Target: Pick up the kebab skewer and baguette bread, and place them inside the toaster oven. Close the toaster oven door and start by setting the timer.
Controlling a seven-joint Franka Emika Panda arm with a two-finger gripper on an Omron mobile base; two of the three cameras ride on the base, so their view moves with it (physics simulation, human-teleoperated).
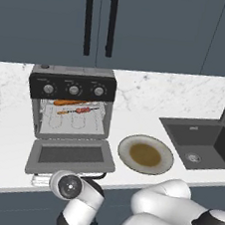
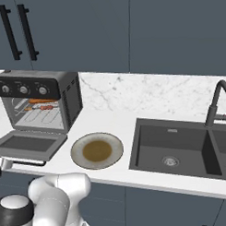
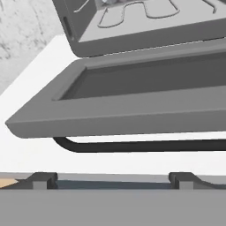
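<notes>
- Your claw (image 3: 112, 180) sits low at the counter's front edge, its 2 fingertips (image 3: 43, 179) spread wide apart and holding nothing
- It looks down at the toaster oven door (image 3: 132, 99), which hangs open and flat, black handle (image 3: 145, 145) just above the tips
- Your arm folds low before the toaster oven (image 1: 70, 104)
- Inside, the baguette bread (image 1: 68, 102) and kebab skewer (image 1: 80, 111) lie on the rack
</notes>
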